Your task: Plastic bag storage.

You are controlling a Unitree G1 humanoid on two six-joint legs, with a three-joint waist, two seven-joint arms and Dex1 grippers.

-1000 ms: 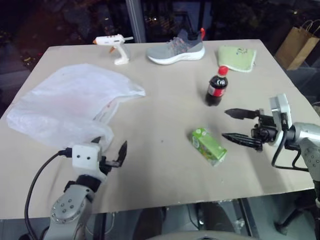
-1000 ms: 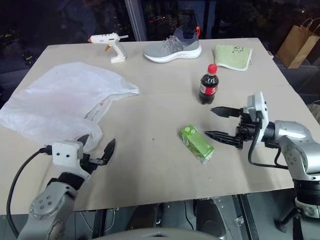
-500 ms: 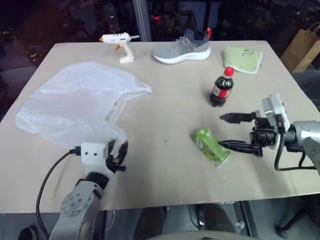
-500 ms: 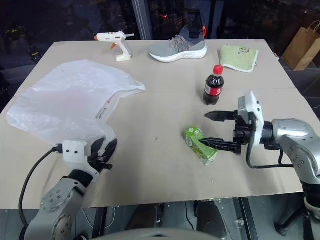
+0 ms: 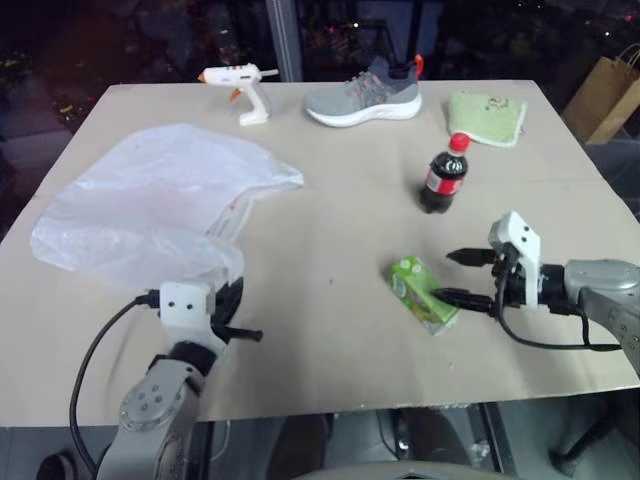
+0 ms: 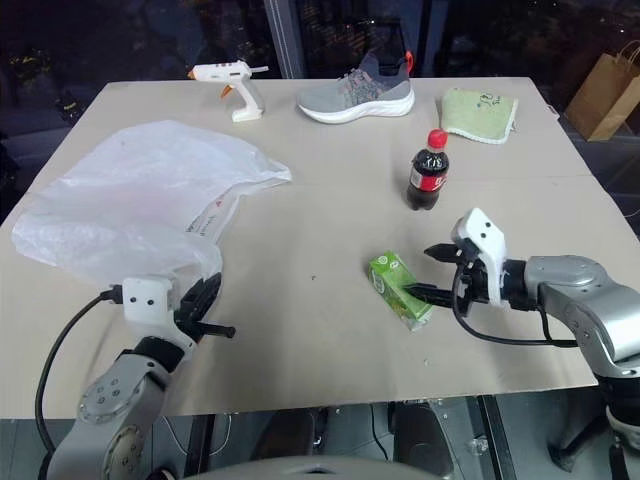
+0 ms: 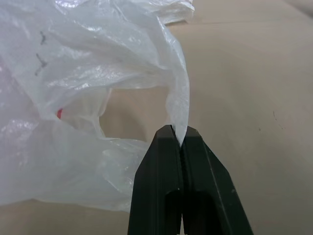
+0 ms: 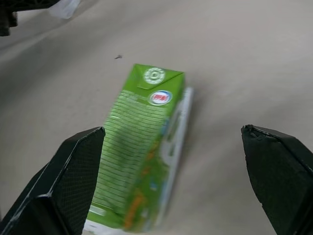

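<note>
Left fingers [image 7: 180, 139] pinch the plastic bag [image 5: 150, 205] edge — right fingers [image 8: 269, 181] spread wide beside the green carton [image 8: 142, 147].

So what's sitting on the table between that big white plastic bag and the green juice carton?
Nothing: in the left eye view, only bare tabletop separates the plastic bag from the green carton.
</note>
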